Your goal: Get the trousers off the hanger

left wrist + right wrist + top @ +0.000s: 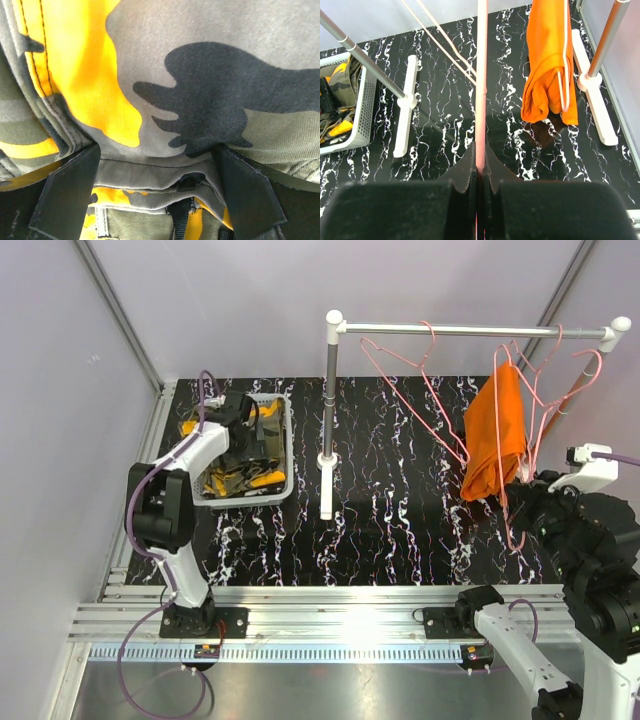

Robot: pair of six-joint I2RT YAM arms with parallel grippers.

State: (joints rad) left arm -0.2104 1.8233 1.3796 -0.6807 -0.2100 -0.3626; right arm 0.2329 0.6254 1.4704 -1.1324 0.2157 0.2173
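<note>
Left claw (157, 175) gapes wide over the camouflage trousers (200, 75) in the basket (285, 455); right claw (480, 165) clamps a pink hanger (482, 75), orange trousers (547, 65) hanging nearby.

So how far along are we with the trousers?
Done: camouflage trousers lie in the basket, left gripper open over them. In hand: right gripper shut on a pink hanger wire. Left: orange trousers hang from the rail, not yet removed.

Pale lilac walls (250, 300), blk white-veined tabletop (400, 540), alu rails (330, 608) at near edge
</note>
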